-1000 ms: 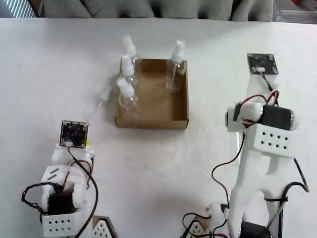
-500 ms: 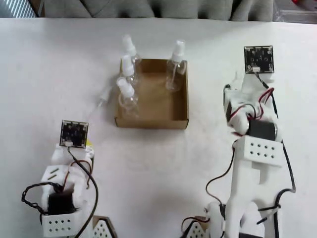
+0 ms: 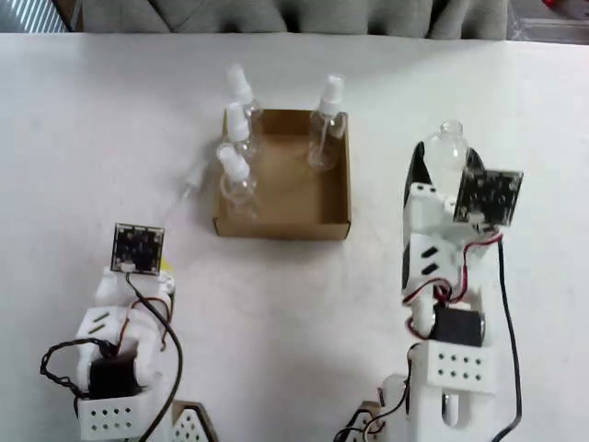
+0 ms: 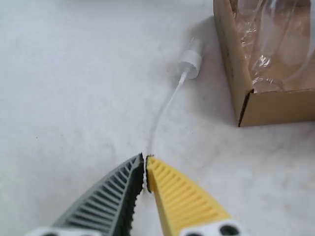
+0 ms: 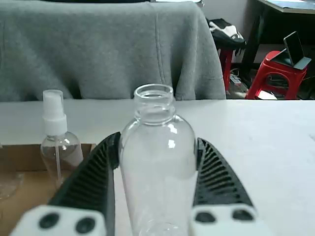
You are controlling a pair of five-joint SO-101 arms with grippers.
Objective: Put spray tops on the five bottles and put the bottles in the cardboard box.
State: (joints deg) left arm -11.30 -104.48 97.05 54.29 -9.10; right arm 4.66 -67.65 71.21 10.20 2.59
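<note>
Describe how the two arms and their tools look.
Left arm and right arm: white shells with perforated plates, red and black cables, black circuit board at each wrist. The left tool has one grey and one yellow ribbed finger; the right tool's are black.

The left gripper (image 4: 145,168) hangs low over the white table (image 4: 74,73), its grey and yellow jaws closed tip to tip. 1 spray top (image 4: 190,63) lies on its side just ahead, its thin tube trailing back to the tips. Beside it, a corner of the cardboard box (image 4: 280,105) holds clear bottles (image 4: 275,46).
</note>
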